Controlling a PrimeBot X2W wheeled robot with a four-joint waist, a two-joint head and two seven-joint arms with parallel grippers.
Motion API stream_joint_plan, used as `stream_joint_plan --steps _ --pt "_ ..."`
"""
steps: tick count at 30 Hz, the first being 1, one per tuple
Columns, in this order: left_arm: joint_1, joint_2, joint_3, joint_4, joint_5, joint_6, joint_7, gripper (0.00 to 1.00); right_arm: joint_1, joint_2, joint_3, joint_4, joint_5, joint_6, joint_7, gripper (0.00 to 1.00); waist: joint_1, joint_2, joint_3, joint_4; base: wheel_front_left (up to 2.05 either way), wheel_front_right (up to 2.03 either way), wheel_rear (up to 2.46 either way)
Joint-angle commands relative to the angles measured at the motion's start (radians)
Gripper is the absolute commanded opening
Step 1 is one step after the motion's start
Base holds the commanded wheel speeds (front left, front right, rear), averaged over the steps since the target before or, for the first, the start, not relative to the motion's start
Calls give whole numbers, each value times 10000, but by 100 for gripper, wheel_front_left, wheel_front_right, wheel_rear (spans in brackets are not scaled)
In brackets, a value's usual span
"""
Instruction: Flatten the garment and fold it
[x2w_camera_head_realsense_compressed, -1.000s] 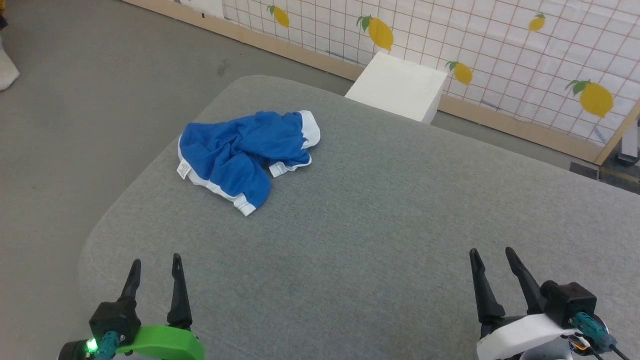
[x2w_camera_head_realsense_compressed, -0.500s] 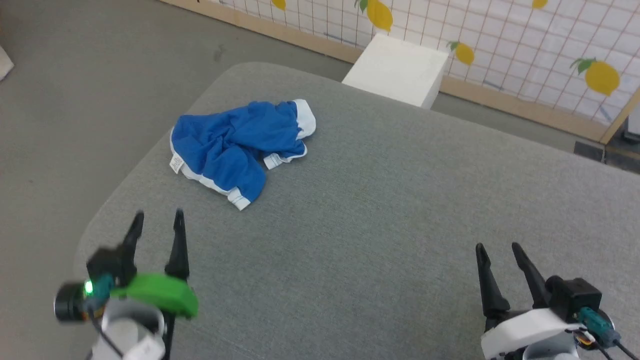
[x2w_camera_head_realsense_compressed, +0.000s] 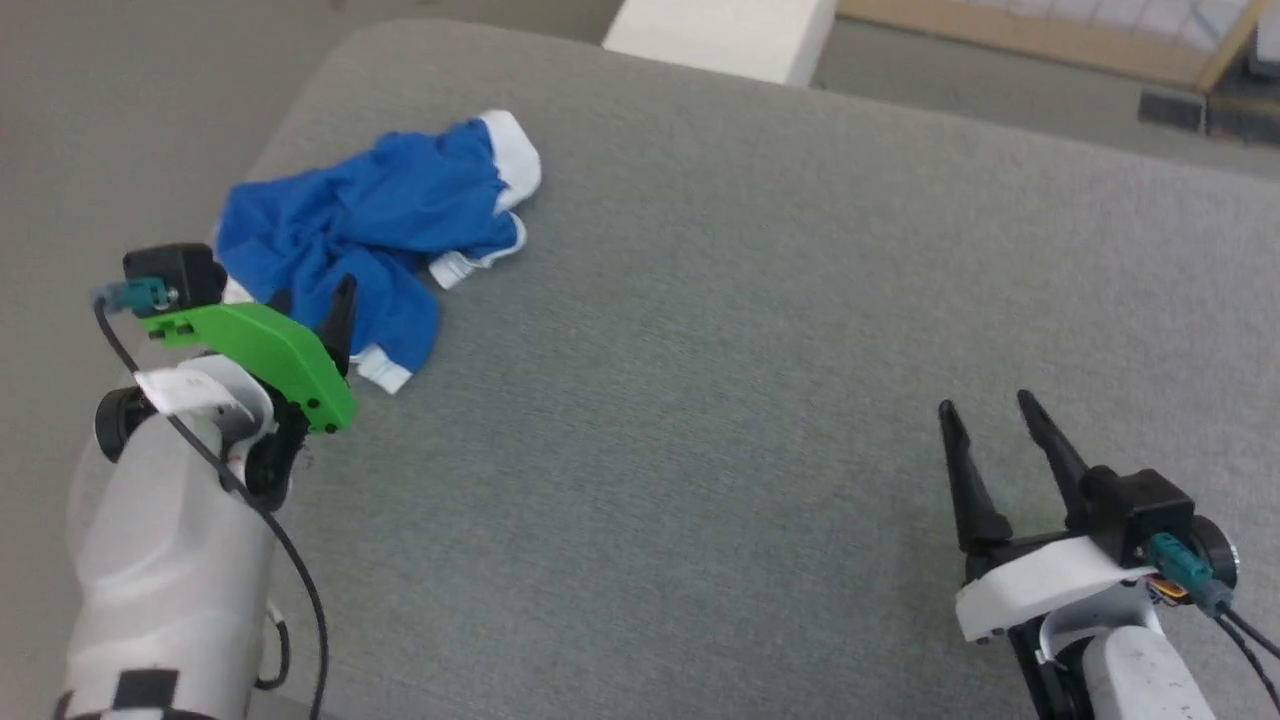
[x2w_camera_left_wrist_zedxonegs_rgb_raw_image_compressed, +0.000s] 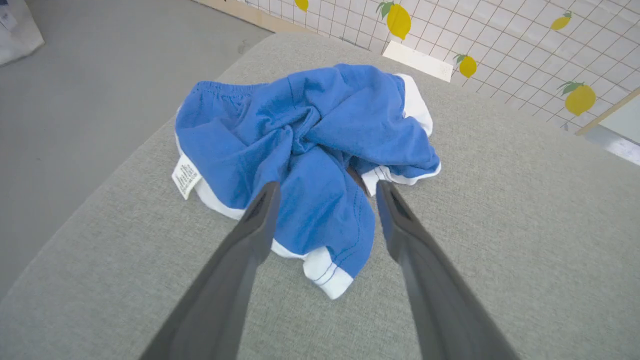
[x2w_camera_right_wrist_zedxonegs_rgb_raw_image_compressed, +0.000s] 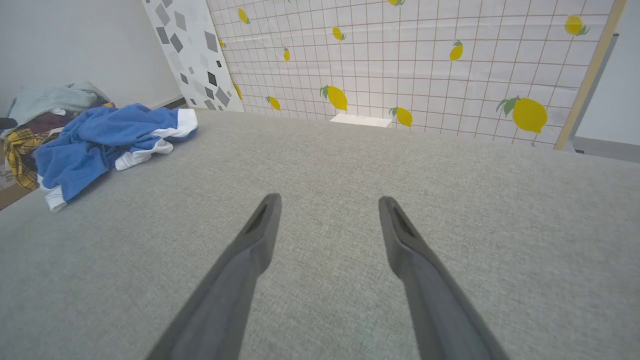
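Garment (x2w_camera_head_realsense_compressed: 370, 220) crumpled near far-left corner of grey padded surface (x2w_camera_head_realsense_compressed: 750, 350). Left gripper (x2w_camera_head_realsense_compressed: 312, 298) hovers at its near edge, fingers spread wide, holding nothing. Right gripper (x2w_camera_head_realsense_compressed: 985, 402) well apart over bare surface, fingers wide, empty.

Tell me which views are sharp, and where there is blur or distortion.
Head view: slightly soft, light even, no glare. Left wrist view: the garment sharp, the left gripper soft near the lens, wide-angle bending. Right wrist view: grey surface crisp, right gripper soft.

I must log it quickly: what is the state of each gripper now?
Left gripper: open, holding nothing, pointing at the garment.
Right gripper: open, holding nothing.
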Motion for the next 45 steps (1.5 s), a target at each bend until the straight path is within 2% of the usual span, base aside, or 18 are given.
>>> stream_joint_plan --steps 1,6,12,16,17,18,24,28,32,35,40,45 --pt "-298 210 -47 307 -318 -66 348 100 -136 -12 -90 -116 -70 -17 25 100 -1 0 1115 -882 0 0 0" --pt "-791 577 -210 1221 -935 -67 1176 100 -219 -12 -199 -326 -122 -17 59 100 -1 0 1599 -1110 0 0 0" --pt "-952 664 -438 2342 -1257 -68 2164 100 -398 -12 -236 -316 -25 -17 -18 100 -1 0 1773 -1237 0 0 0" --pt "-977 683 -357 2839 -1428 -49 2305 100 -520 -12 -228 -196 134 -17 -106 100 -1 0 1764 -1298 0 0 0" --pt "-1007 664 -297 2892 -1484 -33 2163 31 -541 -12 -254 -155 153 -17 -132 100 -1 0 1746 -1287 0 0 0" --pt "-1023 644 -299 2916 -1499 -35 2059 0 -547 -12 -271 -111 165 -17 -154 100 -1 0 1706 -1278 0 0 0" --pt "-1271 523 -295 2230 -1818 -61 591 0 -465 -12 -246 288 434 -17 -319 100 -1 0 1067 -1248 0 0 0" --pt "-1556 467 -875 813 -2203 -65 -235 0 -331 -12 -20 646 798 -17 -423 100 -1 0 286 -1343 0 0 0" --pt "-1783 530 -1561 -888 -2715 -67 -550 0 -176 -12 260 1097 1382 -17 -497 100 -1 0 -569 -1780 0 0 0" --pt "-1804 467 -2054 -2043 -3094 -67 -379 0 -27 -12 332 1332 1696 -17 -526 100 -1 0 -1079 -2242 0 0 0" --pt "-1319 77 -3048 -3647 -3548 -68 713 0 319 -12 114 1309 1942 -17 -538 100 -1 0 -1476 -3129 0 0 0" --pt "-92 -442 -4435 -4239 -3538 -14 1961 0 655 -12 -223 1225 1963 -17 -540 100 -1 0 -1480 -3835 0 0 0"
